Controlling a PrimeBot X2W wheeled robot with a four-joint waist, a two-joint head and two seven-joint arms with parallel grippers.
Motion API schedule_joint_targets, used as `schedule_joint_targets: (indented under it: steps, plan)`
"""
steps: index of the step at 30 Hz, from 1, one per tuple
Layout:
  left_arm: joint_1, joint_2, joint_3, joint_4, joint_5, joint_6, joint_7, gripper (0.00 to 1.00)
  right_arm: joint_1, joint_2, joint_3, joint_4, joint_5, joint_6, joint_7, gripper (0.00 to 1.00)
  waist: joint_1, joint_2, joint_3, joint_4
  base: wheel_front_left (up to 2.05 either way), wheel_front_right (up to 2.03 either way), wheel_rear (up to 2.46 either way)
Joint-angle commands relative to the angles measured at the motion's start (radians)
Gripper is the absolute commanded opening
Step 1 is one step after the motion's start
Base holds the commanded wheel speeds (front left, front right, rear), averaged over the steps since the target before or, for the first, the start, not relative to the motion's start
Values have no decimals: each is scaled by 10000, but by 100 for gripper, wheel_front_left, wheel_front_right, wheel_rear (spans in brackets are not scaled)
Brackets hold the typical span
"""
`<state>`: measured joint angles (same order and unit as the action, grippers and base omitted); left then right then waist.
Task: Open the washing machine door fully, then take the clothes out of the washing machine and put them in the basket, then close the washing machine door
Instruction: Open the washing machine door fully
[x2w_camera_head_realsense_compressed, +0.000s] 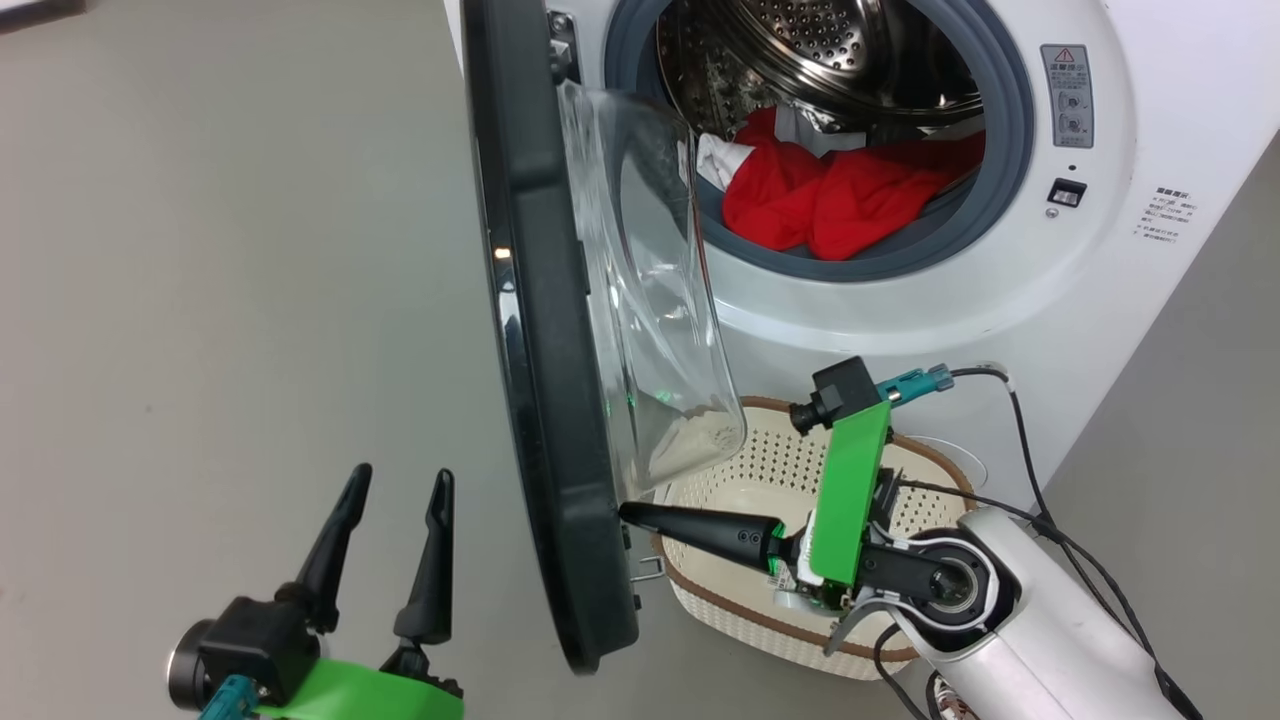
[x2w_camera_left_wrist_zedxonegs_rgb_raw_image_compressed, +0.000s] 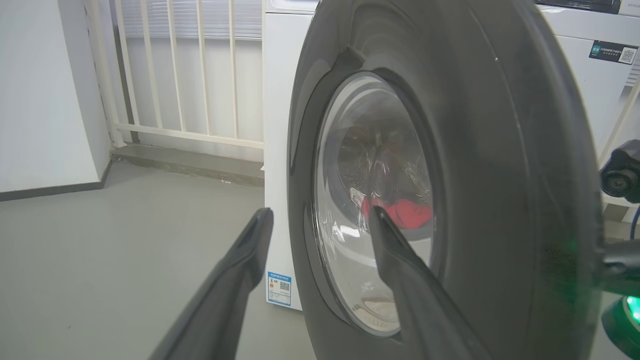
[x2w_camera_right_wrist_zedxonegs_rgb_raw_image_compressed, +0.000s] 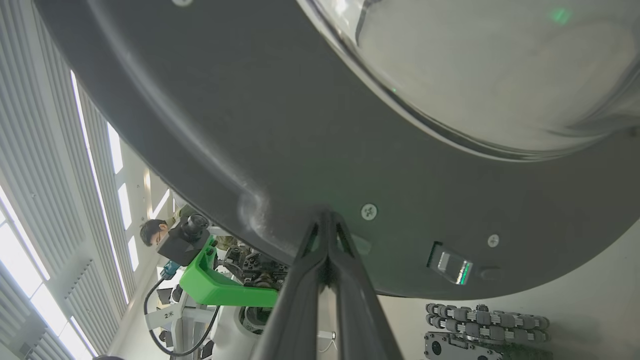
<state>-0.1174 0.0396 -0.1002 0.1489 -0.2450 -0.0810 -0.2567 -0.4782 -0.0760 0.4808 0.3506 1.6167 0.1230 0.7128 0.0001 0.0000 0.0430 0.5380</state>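
The washing machine door (x2w_camera_head_realsense_compressed: 540, 330) stands half open, edge-on to me, its clear glass bowl (x2w_camera_head_realsense_compressed: 650, 300) bulging toward the washing machine (x2w_camera_head_realsense_compressed: 1100, 250). Red clothes (x2w_camera_head_realsense_compressed: 840, 195) with a bit of white cloth lie in the steel drum. The cream basket (x2w_camera_head_realsense_compressed: 760, 470) sits on the floor below the drum opening. My right gripper (x2w_camera_head_realsense_compressed: 625, 513) is shut and lies over the basket, its tip against the door's inner frame (x2w_camera_right_wrist_zedxonegs_rgb_raw_image_compressed: 250, 125) near the bottom edge, and it appears as right gripper (x2w_camera_right_wrist_zedxonegs_rgb_raw_image_compressed: 327, 216). My left gripper (x2w_camera_head_realsense_compressed: 400, 475) is open outside the door. Left gripper (x2w_camera_left_wrist_zedxonegs_rgb_raw_image_compressed: 320, 212) faces the door's outer face (x2w_camera_left_wrist_zedxonegs_rgb_raw_image_compressed: 500, 175).
Bare grey floor (x2w_camera_head_realsense_compressed: 200, 300) spreads to the left of the door. A white railing (x2w_camera_left_wrist_zedxonegs_rgb_raw_image_compressed: 175, 75) and a wall stand behind the machine's side, which carries a blue label (x2w_camera_left_wrist_zedxonegs_rgb_raw_image_compressed: 279, 288). A person (x2w_camera_right_wrist_zedxonegs_rgb_raw_image_compressed: 155, 232) is in the background of the right wrist view.
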Motion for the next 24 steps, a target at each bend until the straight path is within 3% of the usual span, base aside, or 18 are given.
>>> schedule_joint_targets:
  steps: [1, 10, 11, 12, 13, 14, 18, 24]
  plan:
    - [-114, 106, 356, -290, 9, 5, -51, 100, -372, 249, 221, -227, -81, 77, 28, 0, 0, 0, 5, 4, 0, 0, 0]
    - [-35, 106, 308, -171, -12, 8, -51, 100, -359, 255, 205, -156, -114, 77, -149, 0, 0, 0, -83, -34, 0, 0, 0]
    - [-34, 106, 310, -142, -7, 1, -51, 100, -349, 255, 158, -177, -157, 77, -244, 5, 0, 0, -99, -44, 0, 0, 0]
    - [-37, 106, 313, -112, -5, -9, -51, 100, -334, 245, 123, -217, -240, 77, -342, 24, 0, 0, -104, -52, 0, 0, 0]
    - [-41, 106, 310, -66, -10, -25, -51, 100, -316, 191, 109, -283, -365, 77, -438, 48, 0, 0, -113, -61, 0, 0, 0]
    - [-45, 106, 305, -9, -14, -44, -51, 100, -283, 114, 86, -368, -521, 77, -593, 100, 0, 0, -123, -71, 0, 0, 0]
    - [-103, 106, 343, 203, -26, -100, -51, 100, -106, -380, 134, -893, -1432, 77, -1575, 100, 0, 0, -180, -104, 0, 0, 0]
    - [-103, 106, 489, 230, 24, -133, -51, 100, 268, -1294, 752, -1582, -3126, 77, -3920, 100, 0, 0, -282, -134, 0, 0, 0]
